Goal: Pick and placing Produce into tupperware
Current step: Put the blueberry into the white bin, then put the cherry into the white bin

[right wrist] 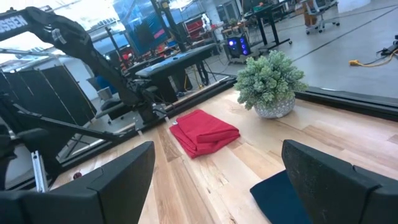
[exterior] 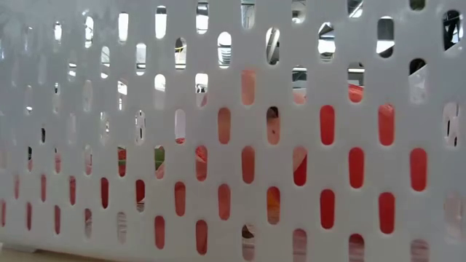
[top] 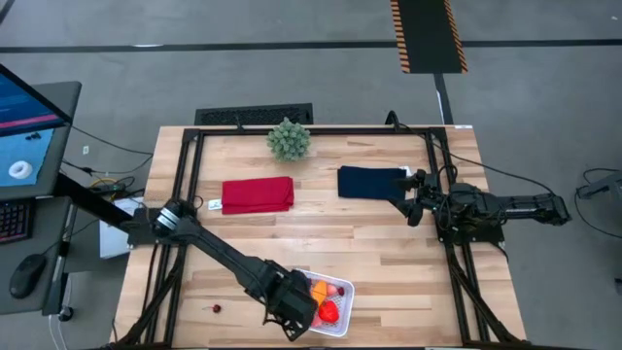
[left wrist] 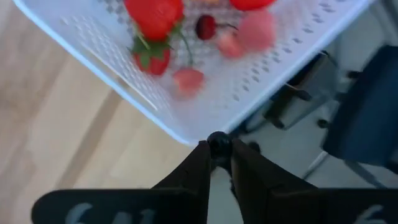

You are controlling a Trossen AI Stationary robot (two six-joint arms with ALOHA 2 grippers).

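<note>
The white tupperware [top: 342,289] sits near the table's near edge; its slotted wall [exterior: 233,87] fills the low view. Inside it [left wrist: 280,56] lie a strawberry [left wrist: 155,18], a dark cherry [left wrist: 205,26], pinkish pieces [left wrist: 258,30], a red pepper-like piece [top: 328,312] and an orange one [top: 319,290]. My left gripper [top: 296,313] [left wrist: 217,155] is at the container's left near corner, shut on a small dark ball. One loose cherry [top: 216,309] lies on the table left of it. My right gripper [top: 416,199] [right wrist: 217,165] waits open beside the navy cloth. My left gripper pinches a small dark round piece, seemingly a cherry [left wrist: 219,143], between the free ends of its two fingers. The piece is right at the tupperware's corner rim [left wrist: 193,134]. Whether it touches the rim, I cannot tell.
A red folded cloth [top: 257,194] [right wrist: 204,132] and a navy folded cloth [top: 372,182] lie in the table's far half, with a bushy green plant [top: 289,139] [right wrist: 268,82] behind them. Bare wood [top: 321,243] lies between the cloths and the container. Black frame rails run along both sides.
</note>
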